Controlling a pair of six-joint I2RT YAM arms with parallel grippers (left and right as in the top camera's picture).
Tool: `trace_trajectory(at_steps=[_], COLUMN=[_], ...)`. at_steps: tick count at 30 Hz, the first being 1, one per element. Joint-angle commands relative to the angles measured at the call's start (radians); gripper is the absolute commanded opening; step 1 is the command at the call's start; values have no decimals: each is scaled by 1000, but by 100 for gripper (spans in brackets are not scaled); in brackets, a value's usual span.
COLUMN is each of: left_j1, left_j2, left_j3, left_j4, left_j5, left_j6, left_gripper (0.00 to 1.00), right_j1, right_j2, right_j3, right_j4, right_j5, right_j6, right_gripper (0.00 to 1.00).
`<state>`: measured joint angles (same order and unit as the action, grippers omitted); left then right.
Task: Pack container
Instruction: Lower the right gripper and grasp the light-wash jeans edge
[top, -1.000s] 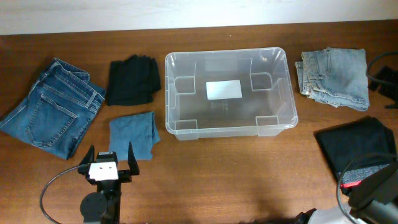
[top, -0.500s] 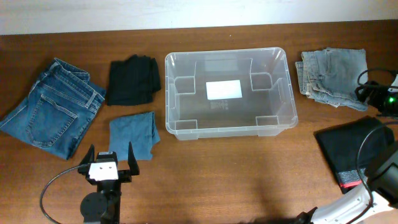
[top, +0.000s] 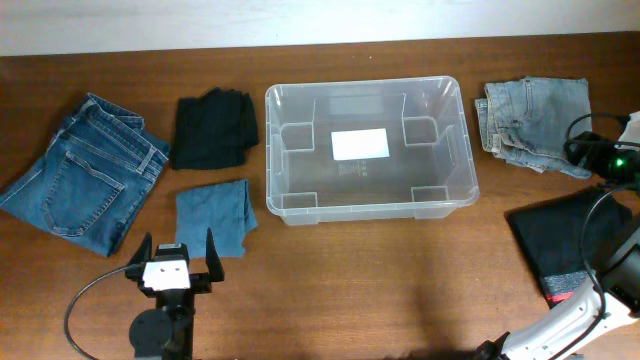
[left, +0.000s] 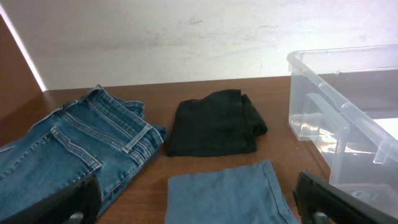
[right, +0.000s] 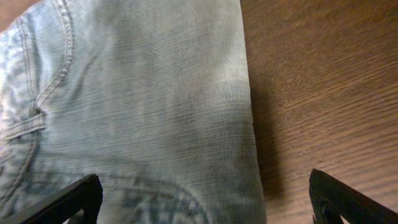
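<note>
**Overhead view.** One container stands at centre frame on the tabletop, its long axis running left to right. It holds nothing but one white label.

Five folded garments lie around it:
- one pair of dark jeans, far left;
- one black garment, just left of the container;
- one blue cloth, below that garment;
- one pair of light jeans, upper right;
- a second black garment, lower right.

My left claw sits at lower left, spread wide and empty. The container lies up and to the right of it. My right claw hangs at the right edge of the light jeans, with the container to its left. In my judgement this arm is the nearer one for that garment.

**Left wrist view.** My fingers stand wide at the bottom corners. The blue cloth lies just ahead between them, the first black garment beyond it, the dark jeans at left and the container wall at right.

**Right wrist view.** My fingers are wide apart and hold nothing. The light jeans fill the left of the frame and bare tabletop the right. The edge of the fold runs top to bottom between the fingers.
</note>
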<state>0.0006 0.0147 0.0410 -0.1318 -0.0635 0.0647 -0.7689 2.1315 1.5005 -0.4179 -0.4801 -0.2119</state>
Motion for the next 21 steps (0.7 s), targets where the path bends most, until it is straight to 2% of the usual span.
trace_trajectory(at_steps=[1, 4, 7, 14, 18, 19, 20, 21], left_j1=[3, 3, 3, 3, 3, 3, 3, 3], left_j2=[-8, -8, -8, -8, -8, -8, -8, -8], left_j3=[-7, -7, -7, -7, -7, -7, -7, -7], left_j4=[3, 3, 3, 3, 3, 3, 3, 3], left_j5=[-11, -11, -11, -11, -11, -11, -11, -11], left_j6=[19, 19, 20, 19, 19, 19, 20, 19], left_gripper=[99, 99, 99, 99, 99, 99, 99, 99], right_j1=[5, 5, 10, 29, 30, 30, 29, 29], right_j2=[20, 21, 35, 82, 84, 84, 84, 84], right_j3=[10, 10, 10, 10, 10, 10, 10, 10], right_j4=[27, 54, 86, 53, 32, 23, 12, 3], right_j5=[-68, -61, -61, -2, -2, -1, 3, 10], right_j6=[17, 77, 198, 247, 247, 247, 247, 247], right_gripper=[98, 98, 98, 100, 97, 95, 88, 74])
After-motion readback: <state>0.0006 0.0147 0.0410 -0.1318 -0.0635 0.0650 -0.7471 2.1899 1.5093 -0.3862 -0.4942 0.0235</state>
